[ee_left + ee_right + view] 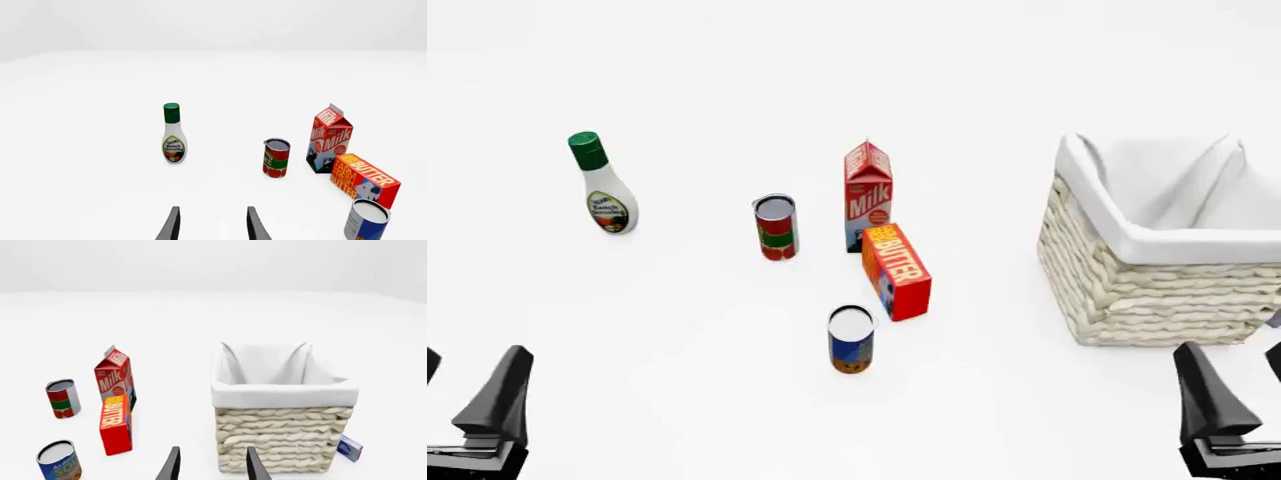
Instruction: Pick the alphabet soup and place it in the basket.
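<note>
- Near the middle of the tabletop, the alphabet soup stands upright, just at 7 o'clock of the butter box and apart from it by a small gap.
- Beyond the butter, at 12 o'clock, stands the milk carton; the red-and-green can is at its 9 o'clock, and the dressing bottle stands well apart at far 9 o'clock.
- At 3 o'clock of the soup, well apart, sits the basket, open-topped, with nothing showing inside its white lining. A small blue box peeps out at its far side.
- Left pincer: fingers parted, nothing between them, low at 7 o'clock of the scene.
- Right pincer: likewise parted and empty, low at 5 o'clock, just in front of the basket.
- Step in hand, as I judge it: the approach has not begun; neither arm is near the soup.
- Next move calls for one arm to reach to the can and straddle it, while keeping clear of the butter box close by.
</note>
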`<state>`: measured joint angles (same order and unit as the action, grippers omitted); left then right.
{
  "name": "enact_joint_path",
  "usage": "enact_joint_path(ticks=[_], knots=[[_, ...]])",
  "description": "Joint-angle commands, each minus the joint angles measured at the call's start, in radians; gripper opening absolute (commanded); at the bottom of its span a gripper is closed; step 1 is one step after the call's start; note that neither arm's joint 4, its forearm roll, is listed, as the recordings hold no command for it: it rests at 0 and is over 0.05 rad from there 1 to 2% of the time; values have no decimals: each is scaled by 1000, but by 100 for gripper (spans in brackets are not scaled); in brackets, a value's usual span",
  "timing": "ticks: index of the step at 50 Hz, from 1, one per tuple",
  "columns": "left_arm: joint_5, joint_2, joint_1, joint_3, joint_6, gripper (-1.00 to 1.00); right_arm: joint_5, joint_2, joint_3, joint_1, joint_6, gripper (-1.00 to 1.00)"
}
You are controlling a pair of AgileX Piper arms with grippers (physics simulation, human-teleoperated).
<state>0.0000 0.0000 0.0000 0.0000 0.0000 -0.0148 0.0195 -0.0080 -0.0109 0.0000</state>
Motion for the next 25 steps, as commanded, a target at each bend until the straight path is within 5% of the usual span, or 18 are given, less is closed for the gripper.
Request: enact_joint_path(ticks=[1,25], knots=[[0,0,0,0,0,100,18,-16,4,14,5,100],[0,0,0,0,0,100,40,-18,-22,-3,24,100]])
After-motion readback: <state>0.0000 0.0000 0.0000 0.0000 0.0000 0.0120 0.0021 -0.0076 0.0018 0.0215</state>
